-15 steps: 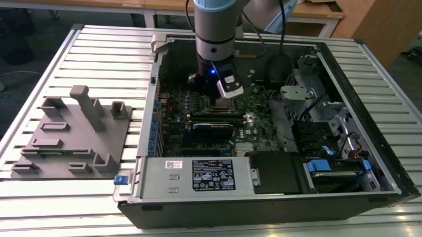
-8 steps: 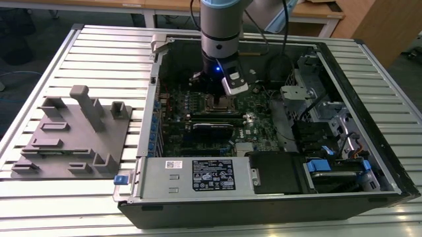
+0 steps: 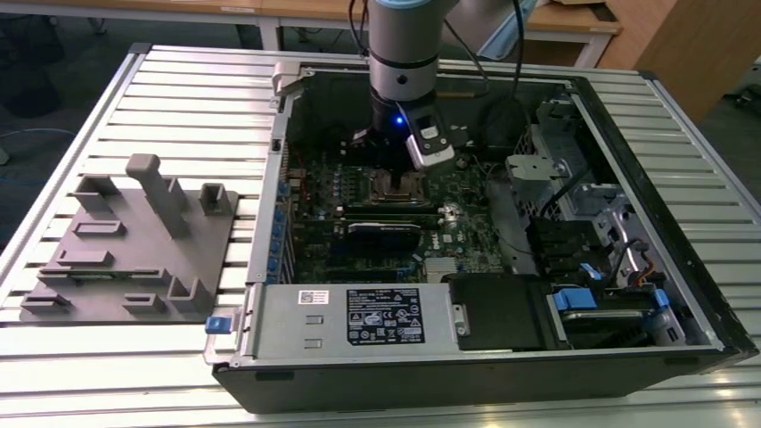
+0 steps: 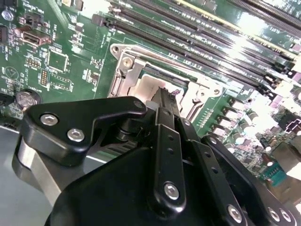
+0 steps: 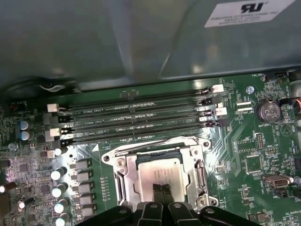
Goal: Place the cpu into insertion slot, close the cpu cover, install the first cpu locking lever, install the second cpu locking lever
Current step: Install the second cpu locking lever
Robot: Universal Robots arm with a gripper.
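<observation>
The open black computer case lies flat on a slatted metal table, and the arm reaches straight down into it over the dark green motherboard. In the first wrist view the black two-fingered gripper has its fingertips pressed close together, nothing pinched between them, with the tips right over the small flat square cpu with a silvery-grey metal top. That chip sits inside the insertion slot, the square socket with a metal rim, and the thin silvery metal frame of the cpu cover lies down around it, the chip's top showing through its square window. Whether the fingertips touch the chip or hang just above it I cannot tell. In the second wrist view the same fingers stand over the socket beside the long narrow black memory slots. A round silver coin battery sits on the board well apart from the socket. At the exterior view's left, a grey moulded fixture block with upright posts rests on the table beside the case.
</observation>
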